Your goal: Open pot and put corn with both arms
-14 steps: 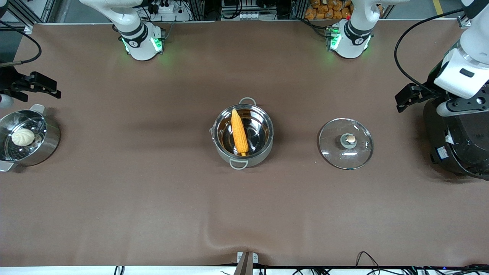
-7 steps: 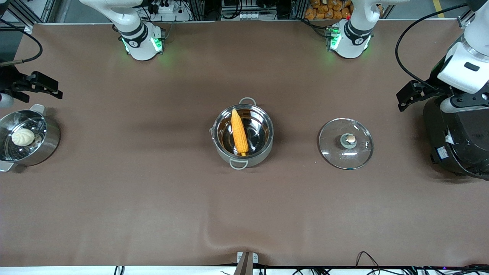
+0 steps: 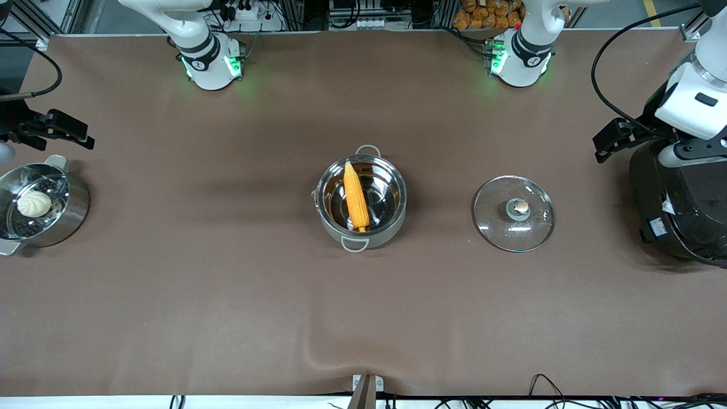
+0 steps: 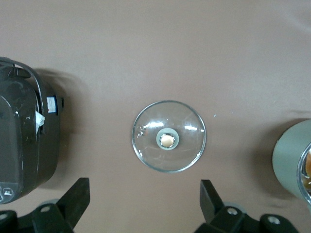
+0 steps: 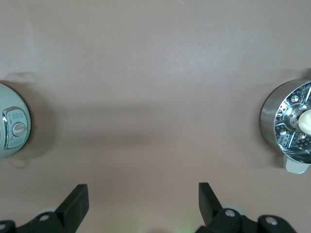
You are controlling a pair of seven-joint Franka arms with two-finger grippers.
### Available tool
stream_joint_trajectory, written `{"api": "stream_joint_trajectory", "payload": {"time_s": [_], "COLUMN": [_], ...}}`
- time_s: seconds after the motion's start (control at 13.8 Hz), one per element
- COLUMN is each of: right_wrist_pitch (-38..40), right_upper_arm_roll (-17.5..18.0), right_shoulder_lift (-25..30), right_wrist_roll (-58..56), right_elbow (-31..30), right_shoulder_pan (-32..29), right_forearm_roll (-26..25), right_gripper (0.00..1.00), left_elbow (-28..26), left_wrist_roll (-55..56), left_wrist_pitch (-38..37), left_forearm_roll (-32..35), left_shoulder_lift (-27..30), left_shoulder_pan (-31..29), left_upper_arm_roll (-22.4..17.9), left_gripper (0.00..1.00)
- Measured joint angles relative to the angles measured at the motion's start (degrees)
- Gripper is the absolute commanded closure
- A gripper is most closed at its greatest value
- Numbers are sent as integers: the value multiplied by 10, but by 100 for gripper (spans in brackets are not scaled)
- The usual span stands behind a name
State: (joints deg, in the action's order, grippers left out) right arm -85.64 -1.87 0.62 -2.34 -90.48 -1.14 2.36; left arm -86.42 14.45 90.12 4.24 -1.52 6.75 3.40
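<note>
Corn (image 3: 356, 195) in pot (image 3: 361, 196), mid-worktop; lid (image 3: 514, 213) beside it toward my left arm's end (glass, slippery: take by knob). Left gripper (image 4: 145, 206), right gripper (image 5: 143, 206) spread wide, empty, at worktop ends.

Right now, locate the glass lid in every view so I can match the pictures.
Front view: the glass lid lies flat on the table between the pot and the black rice cooker.
Left wrist view: the lid sits mid-picture, its tan knob up.
Right wrist view: not in it.
Shared landmark: the rice cooker beside the lid, seen in the front and left wrist views.
</note>
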Motion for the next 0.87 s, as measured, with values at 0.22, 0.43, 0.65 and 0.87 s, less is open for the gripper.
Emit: {"api": "stream_joint_trajectory", "payload": {"time_s": [0.22, 0.43, 0.65, 0.87], "right_wrist_pitch": [0, 0, 1, 2], "right_upper_arm_roll": [0, 0, 0, -1], "right_shoulder_lift": [0, 0, 0, 0], "right_wrist_roll": [0, 0, 0, 0], "right_elbow": [0, 0, 0, -1], "right_shoulder_pan": [0, 0, 0, 0], "right_forearm_roll": [0, 0, 0, 0], "right_gripper": [0, 0, 0, 0], "left_elbow": [1, 1, 1, 1], "left_wrist_roll": [-71, -91, -96, -96], "left_wrist_pitch": [-8, -11, -25, -39], "left_forearm_roll": [0, -7, -23, -23], "left_shoulder_lift": [0, 0, 0, 0], "left_shoulder_pan": [-2, -17, -25, -25], "left_upper_arm_roll": [-2, -3, -5, -5], "left_gripper": [0, 0, 0, 0]}}
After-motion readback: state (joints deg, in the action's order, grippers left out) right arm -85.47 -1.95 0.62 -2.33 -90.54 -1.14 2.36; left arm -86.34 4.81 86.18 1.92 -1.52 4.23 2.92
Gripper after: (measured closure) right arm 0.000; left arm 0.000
